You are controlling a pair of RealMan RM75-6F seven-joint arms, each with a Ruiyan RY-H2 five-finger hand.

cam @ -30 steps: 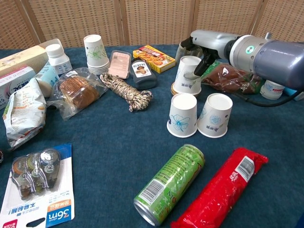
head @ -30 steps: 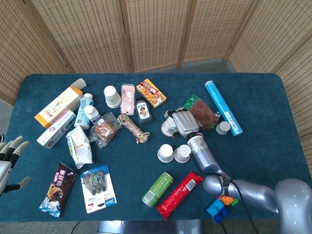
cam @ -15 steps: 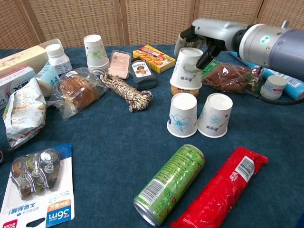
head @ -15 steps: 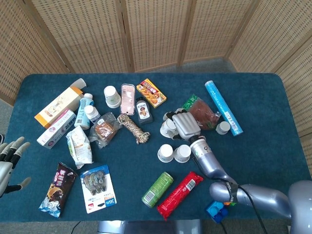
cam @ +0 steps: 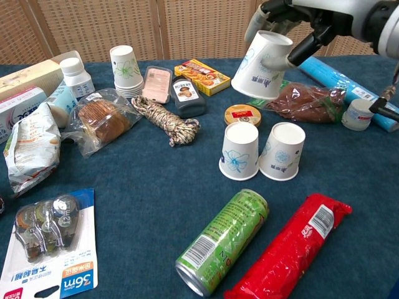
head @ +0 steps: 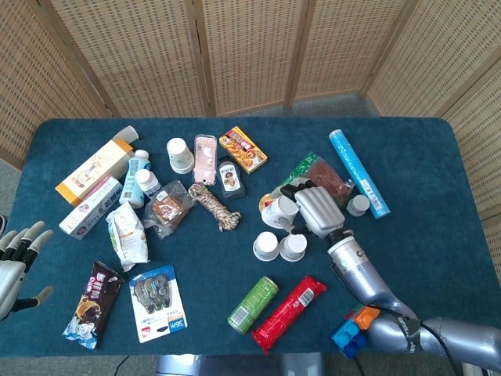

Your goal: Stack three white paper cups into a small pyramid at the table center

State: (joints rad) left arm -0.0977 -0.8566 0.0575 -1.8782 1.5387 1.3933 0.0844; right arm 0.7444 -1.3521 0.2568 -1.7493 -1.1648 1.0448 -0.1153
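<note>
Biggest risk I'd say is the tilted cup [cam: 262,57] coming down crooked and knocking over the two upside-down base cups [cam: 240,150], since they're just touching side by side near the table's middle with a narrow seam to land on. Left hand [head: 14,258] idles at 9 o'clock, fingers spread, holding nothing. Right hand [cam: 298,18] is wrapped round that third cup, held up clear of the table at 12 o'clock of the pair.

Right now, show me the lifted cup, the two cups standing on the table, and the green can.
Lifted cup [cam: 262,62], chest view, its side wall.
Left standing cup [cam: 240,151], chest view, its side.
Right standing cup [cam: 282,153], chest view, its side.
Green can [cam: 224,240], chest view, mid-body label.
</note>
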